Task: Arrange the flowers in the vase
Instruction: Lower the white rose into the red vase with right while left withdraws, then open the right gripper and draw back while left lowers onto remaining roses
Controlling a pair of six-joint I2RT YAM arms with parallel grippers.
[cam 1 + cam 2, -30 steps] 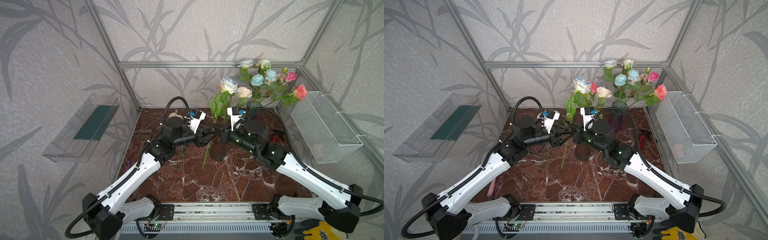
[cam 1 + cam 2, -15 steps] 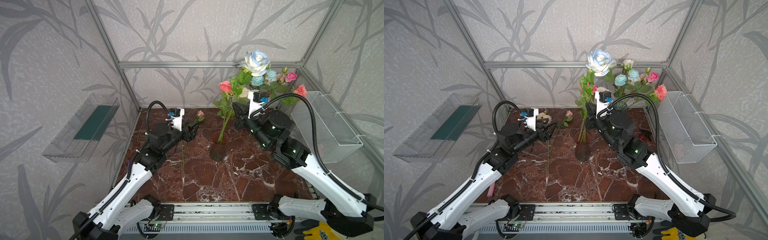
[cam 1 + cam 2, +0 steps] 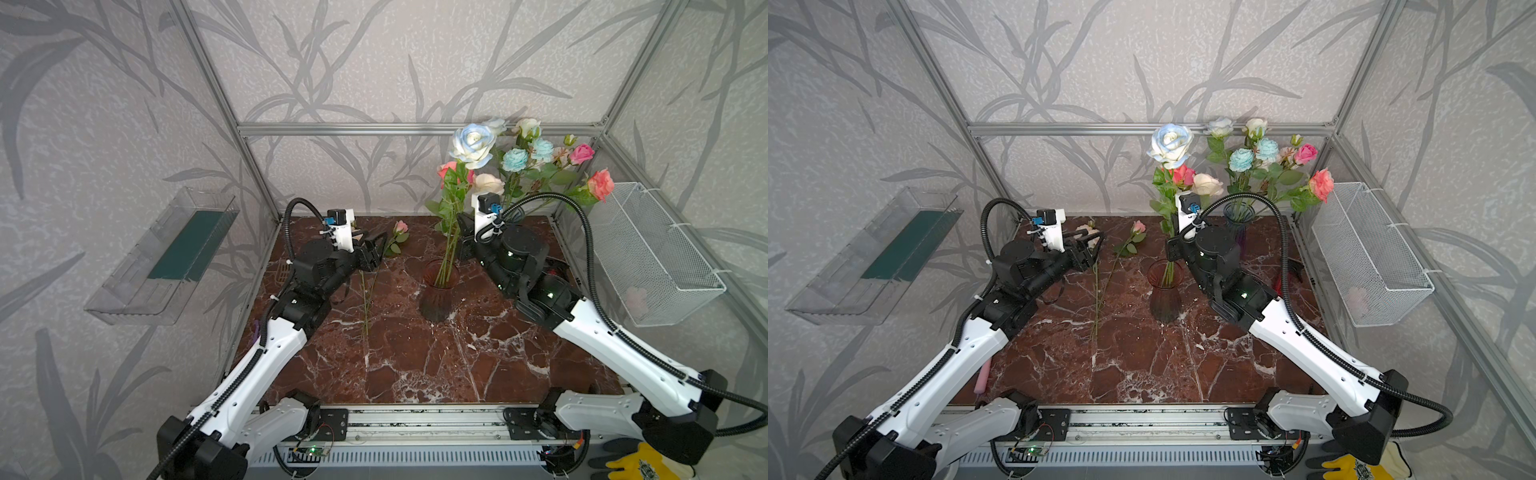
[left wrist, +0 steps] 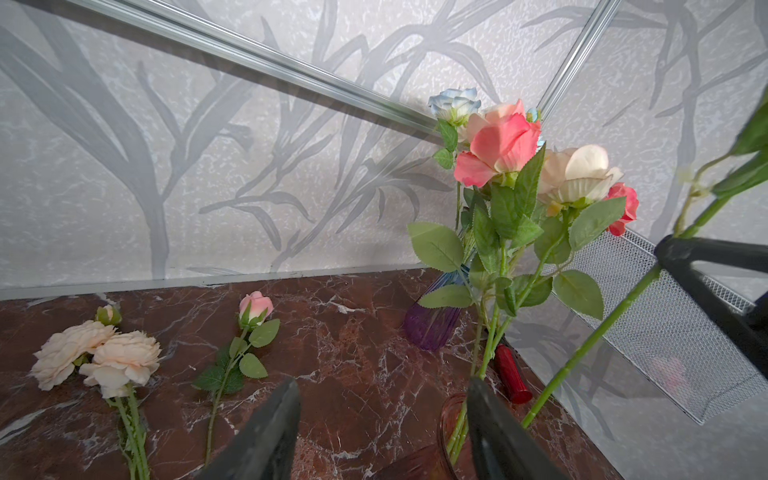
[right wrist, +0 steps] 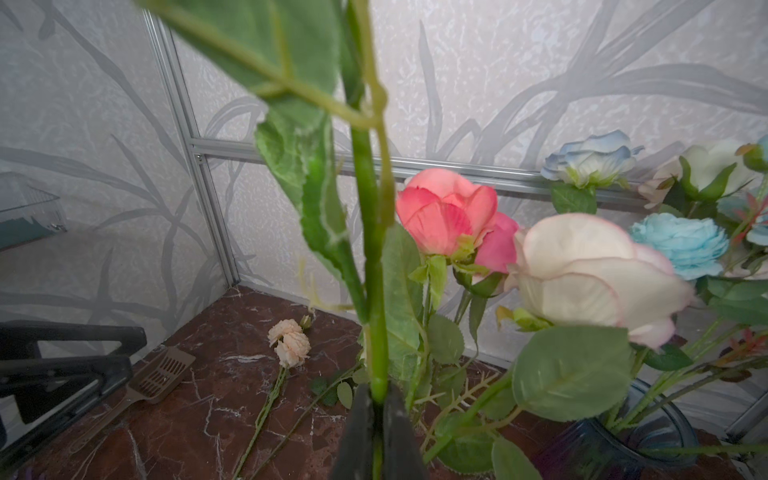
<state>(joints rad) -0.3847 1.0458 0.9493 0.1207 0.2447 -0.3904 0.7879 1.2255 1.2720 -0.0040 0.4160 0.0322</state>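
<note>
A pink glass vase (image 3: 437,298) stands mid-table with a coral rose (image 3: 448,170) and a cream rose (image 3: 488,183) in it. My right gripper (image 3: 462,244) is shut on the green stem (image 5: 370,249) of a pale blue rose (image 3: 473,143), held upright just above the vase. Its lower end hangs near the vase mouth (image 4: 446,419); I cannot tell if it is inside. My left gripper (image 3: 376,253) is open and empty, left of the vase. It hangs above a pink bud (image 4: 255,307) and peach flowers (image 4: 97,359) lying on the table.
A blue-purple vase (image 3: 1237,216) full of several flowers stands at the back right. A wire basket (image 3: 652,253) hangs on the right wall, a clear tray (image 3: 166,257) on the left wall. A slotted scoop (image 5: 162,374) and a red object (image 4: 511,378) lie on the table.
The grippers were together at the centre on the pale blue rose. The left one let go and drew back left. The right one raised the rose upright, then brought it over the vase.
</note>
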